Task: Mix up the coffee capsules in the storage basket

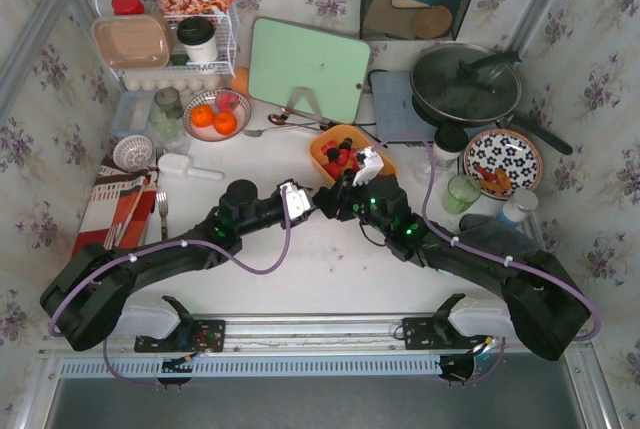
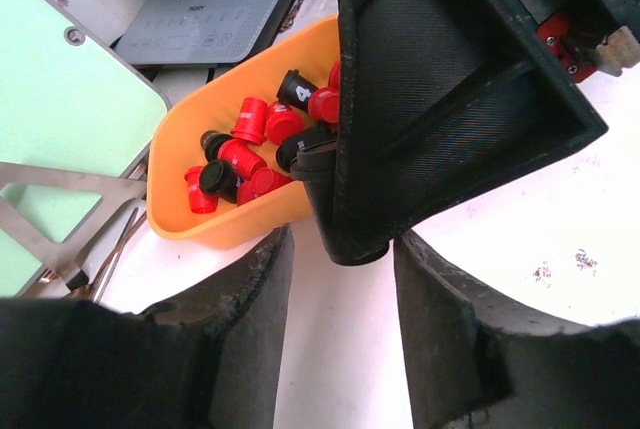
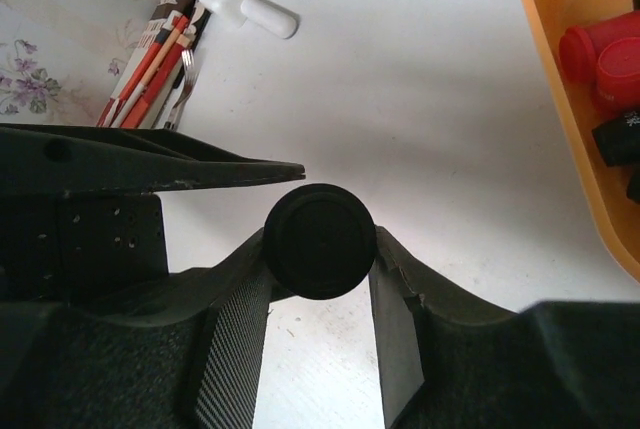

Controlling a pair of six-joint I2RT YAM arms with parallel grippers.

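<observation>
The orange storage basket [image 1: 322,148] stands mid-table with several red and black coffee capsules [image 1: 342,158] in it. It also shows in the left wrist view [image 2: 190,149] and at the right edge of the right wrist view [image 3: 575,139]. My right gripper [image 3: 320,267] is shut on a black capsule [image 3: 320,241], held above the bare white table just near-left of the basket. My left gripper [image 2: 335,334] is open and empty. Its fingers [image 2: 245,319] point at the right gripper's tip [image 2: 360,239], which sits close in front of them.
A green cutting board [image 1: 307,67] leans behind the basket. A bowl of oranges [image 1: 214,117], a white wire rack [image 1: 165,44] and a white scoop [image 1: 185,167] are at the left. A pan [image 1: 465,84], a patterned plate [image 1: 502,162] and a green cup [image 1: 461,192] are at the right.
</observation>
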